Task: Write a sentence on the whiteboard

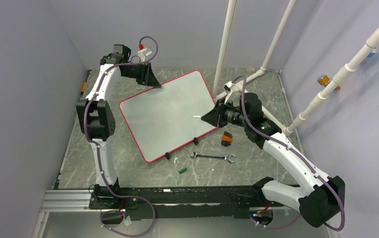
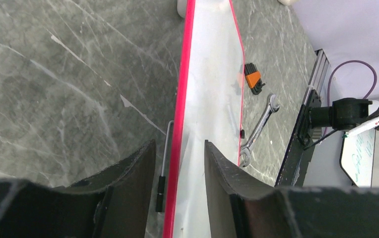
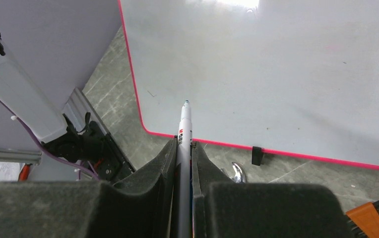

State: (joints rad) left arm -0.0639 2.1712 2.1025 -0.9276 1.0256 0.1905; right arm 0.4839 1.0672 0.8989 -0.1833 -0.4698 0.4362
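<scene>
The whiteboard (image 1: 162, 116) lies angled on the counter (image 1: 257, 163), apparently still blank, so writing seems not yet begun. The right jaws clamp a marker (image 3: 185, 124), its tip over the board. The left jaws stand open astride the red rim. Next, the tip likely needs lowering for the first stroke.

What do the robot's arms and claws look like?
The left arm and right arm are white with chunky black joints and looping purple cables. The left claw and right claw are black, each with two wedge-shaped fingers.

Robotics lab: walled bench (image 1: 143, 173), wrench (image 1: 211, 156)
</scene>
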